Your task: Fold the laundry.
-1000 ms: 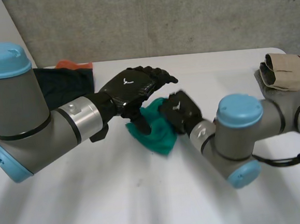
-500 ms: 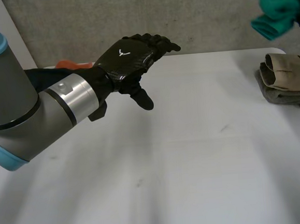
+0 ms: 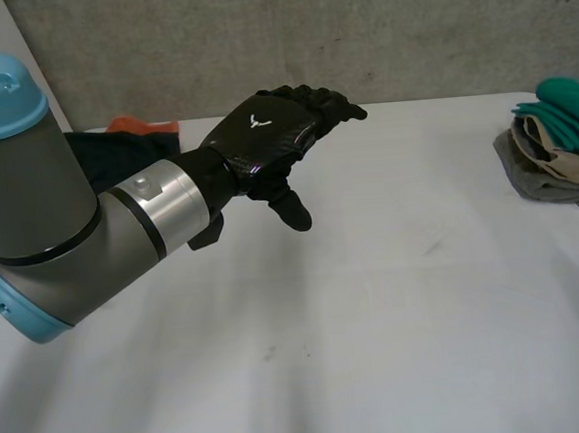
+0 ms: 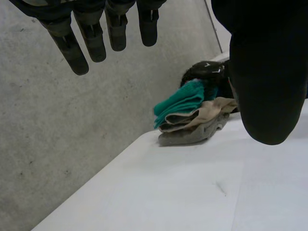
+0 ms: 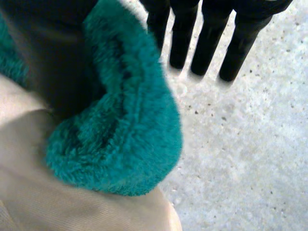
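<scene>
The teal cloth (image 3: 572, 104) lies atop the stack (image 3: 557, 170) at the table's (image 3: 378, 320) 3 o'clock edge, so placing looks nearly done. The right hand (image 5: 209, 33) shows straight fingers, the cloth lying against its thumb; the left hand (image 3: 268, 138) hovers open, empty. Next: withdraw the right hand without dragging the cloth off.

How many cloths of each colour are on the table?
Teal cloth: 1
Beige cloth: 1
Grey cloth: 1
Dark cloth: 1
Orange cloth: 1
Total: 5
</scene>
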Available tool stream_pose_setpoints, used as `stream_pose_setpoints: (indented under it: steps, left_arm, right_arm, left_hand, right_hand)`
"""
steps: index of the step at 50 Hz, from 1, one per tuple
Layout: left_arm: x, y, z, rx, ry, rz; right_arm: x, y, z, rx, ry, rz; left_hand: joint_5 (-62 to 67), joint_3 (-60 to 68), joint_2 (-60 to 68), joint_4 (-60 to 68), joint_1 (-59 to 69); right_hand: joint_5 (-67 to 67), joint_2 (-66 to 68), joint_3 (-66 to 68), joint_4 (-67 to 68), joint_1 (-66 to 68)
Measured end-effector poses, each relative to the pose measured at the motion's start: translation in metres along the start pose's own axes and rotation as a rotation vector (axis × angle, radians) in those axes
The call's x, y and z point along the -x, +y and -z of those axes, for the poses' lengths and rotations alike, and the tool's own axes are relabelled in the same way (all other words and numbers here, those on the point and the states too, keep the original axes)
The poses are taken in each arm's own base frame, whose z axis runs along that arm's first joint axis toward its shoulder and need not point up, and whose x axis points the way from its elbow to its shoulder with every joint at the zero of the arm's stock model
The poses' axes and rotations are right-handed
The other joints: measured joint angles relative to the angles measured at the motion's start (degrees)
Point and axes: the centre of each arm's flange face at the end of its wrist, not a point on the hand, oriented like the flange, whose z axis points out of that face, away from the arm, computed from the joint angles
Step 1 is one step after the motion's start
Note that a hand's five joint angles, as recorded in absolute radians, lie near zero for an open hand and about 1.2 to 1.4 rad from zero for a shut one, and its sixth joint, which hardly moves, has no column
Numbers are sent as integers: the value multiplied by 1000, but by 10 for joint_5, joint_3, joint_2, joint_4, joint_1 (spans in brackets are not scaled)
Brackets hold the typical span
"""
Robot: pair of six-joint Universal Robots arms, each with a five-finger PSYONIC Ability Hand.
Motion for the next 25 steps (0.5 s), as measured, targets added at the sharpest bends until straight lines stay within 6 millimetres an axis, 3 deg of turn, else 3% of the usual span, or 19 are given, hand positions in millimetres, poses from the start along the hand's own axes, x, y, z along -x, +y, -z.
stream_pose_setpoints:
  steps: [3, 13, 20, 25]
  left_arm:
    - [-4, -2, 0, -6, 9, -3]
    - [-16, -14, 5, -32, 36, -15]
    - [-23, -25, 10, -59, 49, -30]
    - [-25, -35, 14, -87, 49, -46]
  right_arm:
    - [2, -10, 2, 3, -4, -4]
    - [3, -38, 13, 82, 28, -31]
    - [-13, -76, 25, 215, 147, 94]
    - [-28, -119, 28, 234, 272, 280]
  left_hand:
    - [0, 0, 0, 0, 0]
    - [0, 0, 0, 0, 0]
    - [0, 0, 0, 0, 0]
    - [0, 0, 0, 0, 0]
  right_hand:
    - [-157, -149, -153, -156, -139]
    - [-170, -164, -171, -174, -149]
    - [-170, -164, -171, -174, -149]
    - [-170, -164, -171, -174, -149]
